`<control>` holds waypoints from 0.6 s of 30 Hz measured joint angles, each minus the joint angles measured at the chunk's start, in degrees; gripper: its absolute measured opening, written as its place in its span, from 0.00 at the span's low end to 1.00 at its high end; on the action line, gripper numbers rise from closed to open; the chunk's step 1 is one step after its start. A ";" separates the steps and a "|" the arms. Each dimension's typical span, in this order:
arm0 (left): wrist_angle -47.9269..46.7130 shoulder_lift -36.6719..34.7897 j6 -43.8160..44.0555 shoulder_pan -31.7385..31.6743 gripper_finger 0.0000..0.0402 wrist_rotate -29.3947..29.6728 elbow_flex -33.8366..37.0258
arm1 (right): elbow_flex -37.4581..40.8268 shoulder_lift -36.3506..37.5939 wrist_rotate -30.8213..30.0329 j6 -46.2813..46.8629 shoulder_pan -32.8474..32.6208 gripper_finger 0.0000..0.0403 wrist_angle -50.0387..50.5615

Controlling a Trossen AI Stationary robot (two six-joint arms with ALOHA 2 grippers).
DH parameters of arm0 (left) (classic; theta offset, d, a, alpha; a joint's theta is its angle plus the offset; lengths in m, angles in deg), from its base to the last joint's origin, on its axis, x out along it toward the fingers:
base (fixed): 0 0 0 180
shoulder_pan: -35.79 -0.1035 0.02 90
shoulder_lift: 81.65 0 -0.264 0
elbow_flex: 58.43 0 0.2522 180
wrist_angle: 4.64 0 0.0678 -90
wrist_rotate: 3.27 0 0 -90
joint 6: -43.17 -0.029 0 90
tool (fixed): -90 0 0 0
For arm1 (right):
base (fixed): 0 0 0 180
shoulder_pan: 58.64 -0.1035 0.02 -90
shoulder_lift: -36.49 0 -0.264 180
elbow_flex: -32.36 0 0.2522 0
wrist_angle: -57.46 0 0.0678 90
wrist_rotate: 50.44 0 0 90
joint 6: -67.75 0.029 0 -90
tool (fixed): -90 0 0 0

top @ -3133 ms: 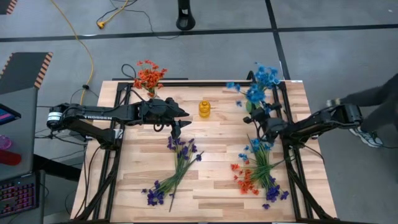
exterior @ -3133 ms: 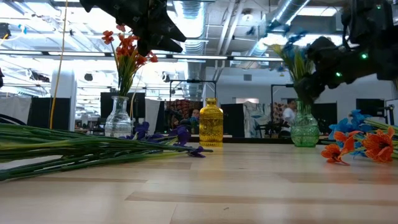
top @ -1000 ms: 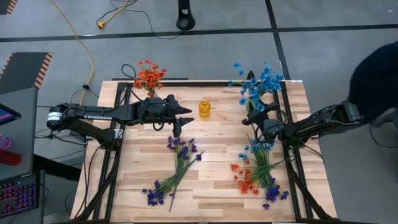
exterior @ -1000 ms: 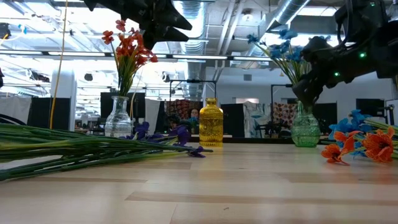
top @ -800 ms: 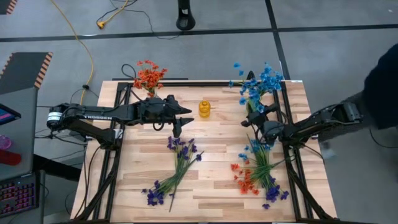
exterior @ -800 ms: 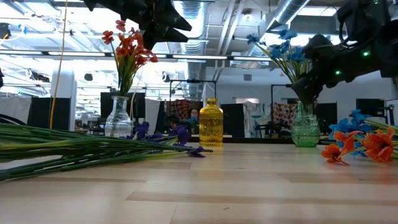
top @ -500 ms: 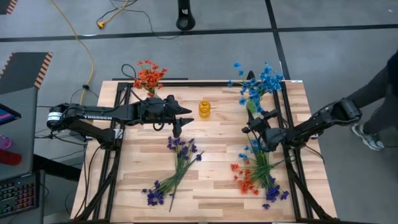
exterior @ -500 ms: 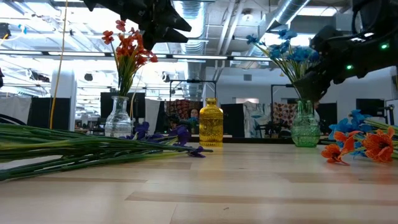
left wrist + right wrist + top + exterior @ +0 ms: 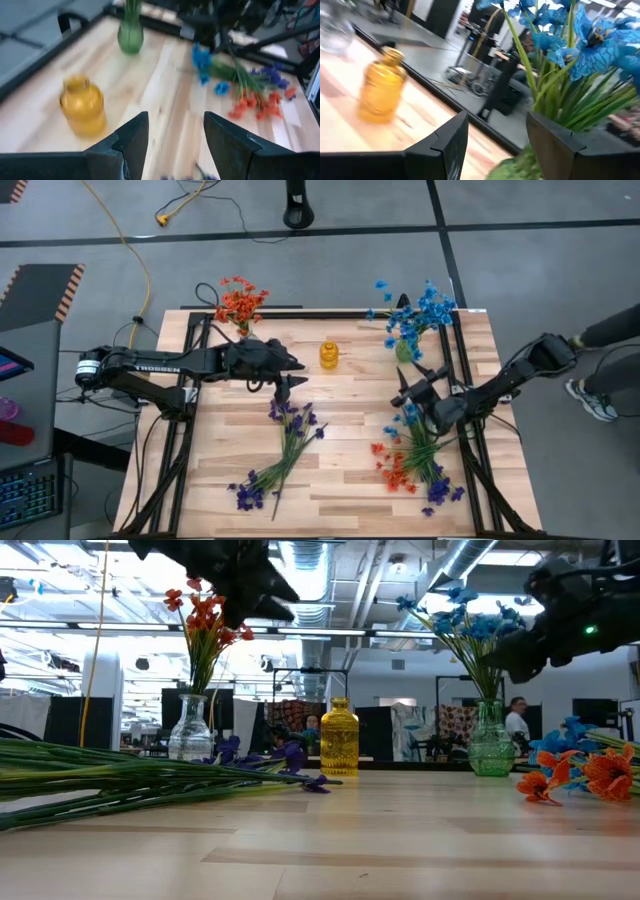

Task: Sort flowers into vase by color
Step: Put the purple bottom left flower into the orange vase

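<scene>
Orange-red flowers (image 9: 238,303) stand in a clear vase (image 9: 190,732) at the table's far left. Blue flowers (image 9: 415,313) stand in a green vase (image 9: 489,745) at the far right. A yellow bottle vase (image 9: 329,355) stands between them, with no flowers in it. Purple sprigs (image 9: 285,445) lie flat mid-table. A mixed pile of blue, orange-red and purple sprigs (image 9: 415,455) lies at the right. My left gripper (image 9: 286,383) is open and empty above the purple sprigs' far ends. My right gripper (image 9: 404,389) is open and empty, between the green vase and the pile.
Black frame rails (image 9: 200,395) run along the table's left and right sides. A person's leg and shoe (image 9: 600,395) show beyond the right edge. Bare wood lies along the near-left part of the table and between the two heaps of sprigs.
My right gripper has drawn back from the green vase toward the table's near edge, over the mixed pile; the blue flowers stay standing in the vase. My left gripper has stayed in place, over the purple sprigs.
</scene>
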 joint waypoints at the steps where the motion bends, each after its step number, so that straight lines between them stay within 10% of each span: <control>1: -1.58 0.00 1.10 0.00 0.44 -0.41 0.00 | 0.00 0.00 0.00 1.28 -0.87 0.56 0.00; 18: -22.10 0.00 24.43 13.30 0.44 -1.60 0.00 | 0.00 0.00 1.65 4.67 -5.79 0.56 0.09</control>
